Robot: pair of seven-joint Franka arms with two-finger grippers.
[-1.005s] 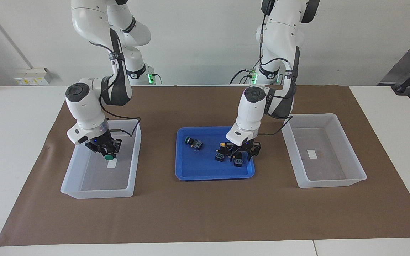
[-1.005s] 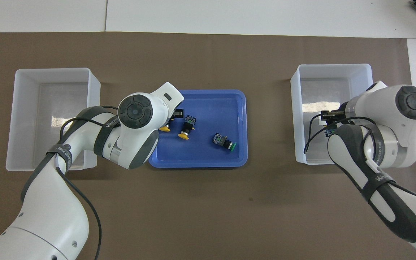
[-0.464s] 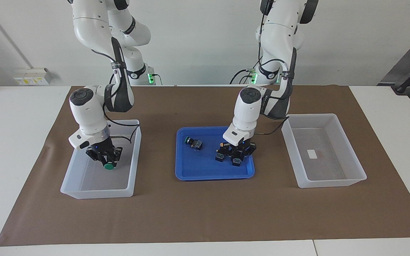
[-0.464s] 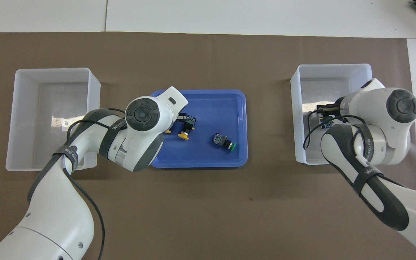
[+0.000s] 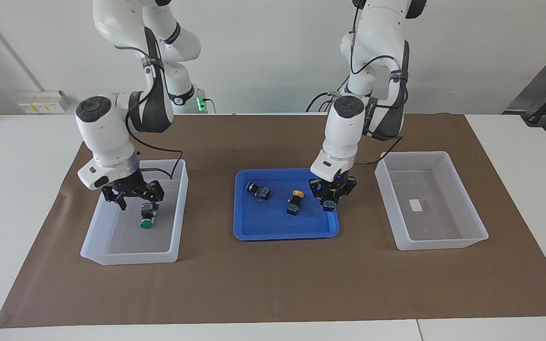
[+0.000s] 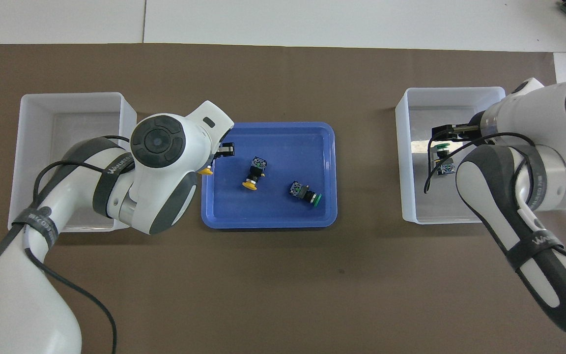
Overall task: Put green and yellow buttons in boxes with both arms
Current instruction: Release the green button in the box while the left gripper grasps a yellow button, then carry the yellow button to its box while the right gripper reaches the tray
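Note:
My right gripper (image 5: 136, 198) hangs open just above a green button (image 5: 147, 219), which rests on its side, free of the fingers, in the box (image 5: 131, 258) at the right arm's end. In the overhead view this green button (image 6: 441, 152) shows inside that box (image 6: 403, 147). My left gripper (image 5: 330, 193) is shut on a yellow button (image 6: 207, 171), held a little above the blue tray (image 5: 254, 232). One yellow button (image 5: 295, 201) and one green button (image 5: 256, 189) lie in the tray. The box (image 5: 443, 244) at the left arm's end holds only its white label.
A brown mat (image 5: 273, 284) covers the middle of the white table and carries both boxes and the tray. Cables hang from both wrists near the box rims. A grey wall socket (image 5: 43, 101) sits by the right arm's base.
My right gripper opened, let go of the green button in its box and rose slightly. My left gripper shut on a yellow button in the tray and lifted it.

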